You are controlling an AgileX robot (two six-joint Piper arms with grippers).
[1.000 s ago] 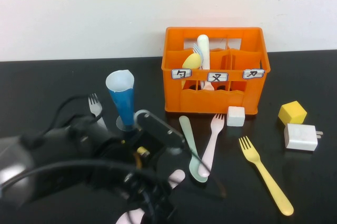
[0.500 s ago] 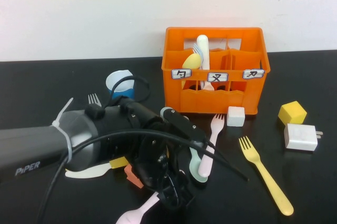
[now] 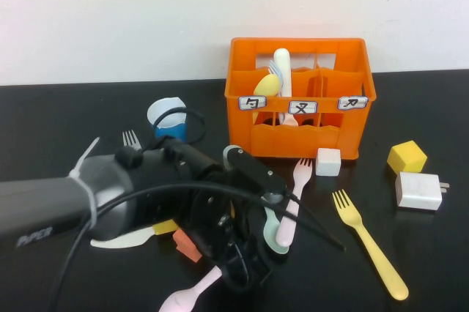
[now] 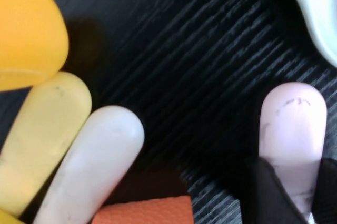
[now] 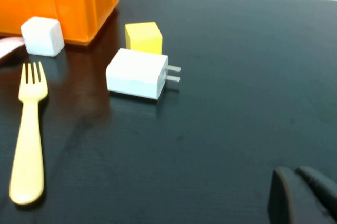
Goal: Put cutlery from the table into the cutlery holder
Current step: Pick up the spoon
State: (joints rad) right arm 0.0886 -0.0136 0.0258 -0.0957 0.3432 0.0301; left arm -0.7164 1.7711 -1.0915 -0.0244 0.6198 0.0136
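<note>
My left end effector (image 3: 245,275) hangs low over the near part of the desk (image 3: 66,114), pinching one end of a pink piece of cutlery (image 3: 192,296). In my left wrist view that pink handle (image 4: 292,129) sits right at the end effector, which is pinching it. An orange foam cube (image 3: 187,244) lies just beside my left arm, and a white knife (image 3: 121,239) shows on its near side.

The orange cutlery holder (image 3: 300,92) stands at the back of the desk with a yellow spoon (image 3: 266,85) and a white piece (image 3: 283,70) upright inside. In front of it lie a pink fork (image 3: 297,195), a mint spoon (image 3: 272,235) partly hidden by my arm, and, further right, a yellow fork (image 3: 370,246). A grey fork (image 3: 131,138) lies near the blue cup (image 3: 167,118).

My right end effector (image 5: 300,192) shows only in its own wrist view, over bare desk well apart from the white charger (image 5: 138,74) and the yellow cube (image 5: 144,37); it is shut and empty
</note>
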